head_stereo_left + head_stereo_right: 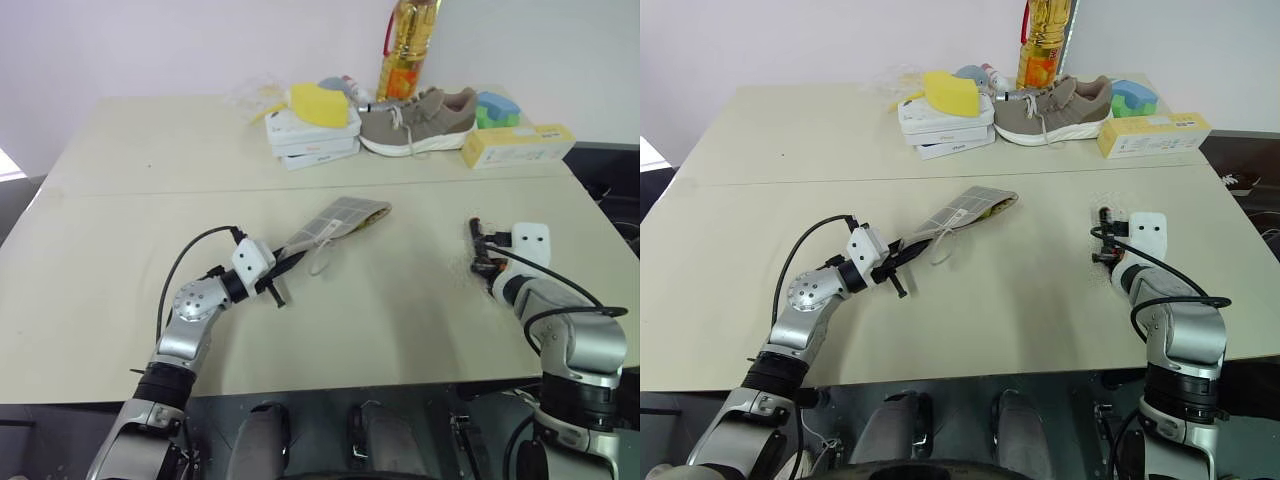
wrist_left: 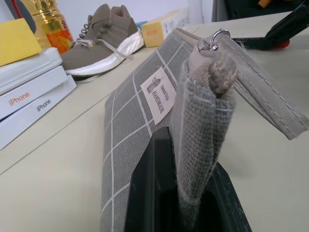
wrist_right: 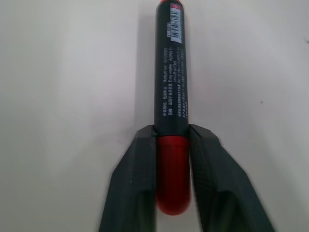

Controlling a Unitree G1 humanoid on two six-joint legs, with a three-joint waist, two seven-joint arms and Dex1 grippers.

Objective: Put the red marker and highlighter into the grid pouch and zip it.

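Right wrist view gives what the head cameras cannot: the right gripper point(image 3: 172, 145) has its two black fingers point(image 3: 135, 179) pressed against the red cap of the red marker point(image 3: 171, 92), which lies on the table point(image 3: 63, 96). Its black barrel with small print points away, and its far tip is cut off. From the head, that gripper point(image 1: 483, 252) sits at the near right of the table and the marker is hard to make out.

Left wrist view shows the left gripper point(image 2: 186, 193) clamped on a fold of the grid pouch point(image 2: 130, 125), near its metal ring point(image 2: 218, 37), with the white label point(image 2: 157, 92) readable. From the head, the pouch point(image 1: 340, 218) stretches from that gripper point(image 1: 288, 264) toward the table's middle, its far end held above the table.

Far off stand a shoe point(image 1: 415, 120), white boxes point(image 1: 310, 135) and a bottle point(image 1: 408, 45). I cannot pick out the highlighter.
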